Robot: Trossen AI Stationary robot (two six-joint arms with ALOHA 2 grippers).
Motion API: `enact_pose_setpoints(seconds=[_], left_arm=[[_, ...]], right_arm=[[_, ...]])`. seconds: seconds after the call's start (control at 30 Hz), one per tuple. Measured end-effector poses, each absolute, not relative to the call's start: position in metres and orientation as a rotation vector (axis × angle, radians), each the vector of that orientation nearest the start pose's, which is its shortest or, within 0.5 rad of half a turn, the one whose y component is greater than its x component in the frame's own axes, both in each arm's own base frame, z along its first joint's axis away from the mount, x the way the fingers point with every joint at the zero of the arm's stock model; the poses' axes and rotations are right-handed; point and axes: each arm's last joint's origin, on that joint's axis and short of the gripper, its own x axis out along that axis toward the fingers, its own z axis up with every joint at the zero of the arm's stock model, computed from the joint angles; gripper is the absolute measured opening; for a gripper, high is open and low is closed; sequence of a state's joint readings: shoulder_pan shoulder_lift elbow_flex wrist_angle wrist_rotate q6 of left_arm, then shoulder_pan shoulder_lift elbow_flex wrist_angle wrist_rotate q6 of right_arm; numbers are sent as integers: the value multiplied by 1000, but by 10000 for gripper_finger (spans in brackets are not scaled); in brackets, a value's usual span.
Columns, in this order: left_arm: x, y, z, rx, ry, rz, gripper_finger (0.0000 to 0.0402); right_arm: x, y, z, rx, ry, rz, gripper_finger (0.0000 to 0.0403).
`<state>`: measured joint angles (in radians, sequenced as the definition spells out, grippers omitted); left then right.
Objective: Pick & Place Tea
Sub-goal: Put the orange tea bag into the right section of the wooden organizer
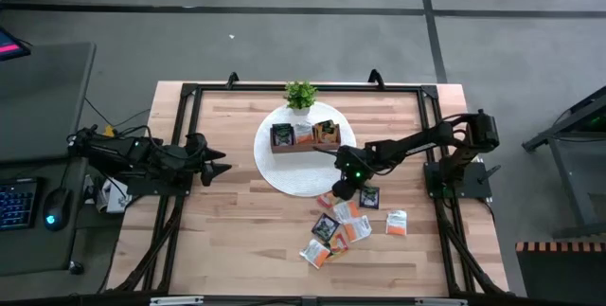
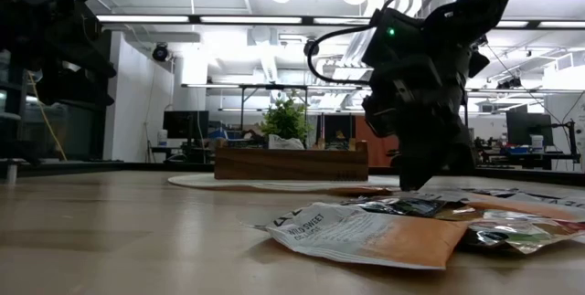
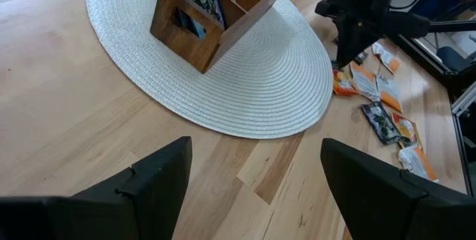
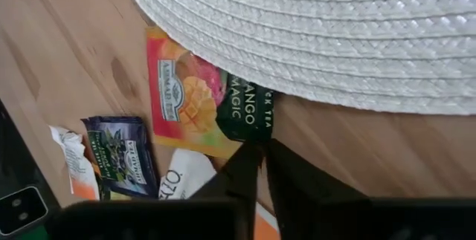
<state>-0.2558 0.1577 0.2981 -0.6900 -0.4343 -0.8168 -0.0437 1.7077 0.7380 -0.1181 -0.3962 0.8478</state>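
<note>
Right gripper (image 4: pixel 262 167) seemingly pinches the mango tea sachet (image 4: pixel 204 102).

Non-task items, all placed against the round white woven mat (image 1: pixel 301 164): it lies on the light wood surface (image 1: pixel 227 240), nearer the far edge. Brown wooden tray (image 1: pixel 305 136) stands on the mat's far half, three compartments. Small green potted plant (image 1: pixel 300 95) on the mat, at its far rim. Keyboard (image 1: pixel 17 204) and mouse (image 1: pixel 57 204) far left of the mat, off the surface.
</note>
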Motion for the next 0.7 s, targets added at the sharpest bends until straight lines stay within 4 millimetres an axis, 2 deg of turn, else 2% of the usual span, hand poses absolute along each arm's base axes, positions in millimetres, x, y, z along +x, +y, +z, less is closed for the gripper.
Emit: enact_pose_setpoints(seconds=[0.1,0.47,0.7], left_arm=[[74,-7,190,-610,412,371,296],[74,-7,190,-610,412,371,296],[74,-7,190,-610,412,371,296]], right_arm=[[288,-2,113,977,1155,-147,5],[288,-1,115,958,1149,-102,1],[285,-1,133,955,1105,-67,1]])
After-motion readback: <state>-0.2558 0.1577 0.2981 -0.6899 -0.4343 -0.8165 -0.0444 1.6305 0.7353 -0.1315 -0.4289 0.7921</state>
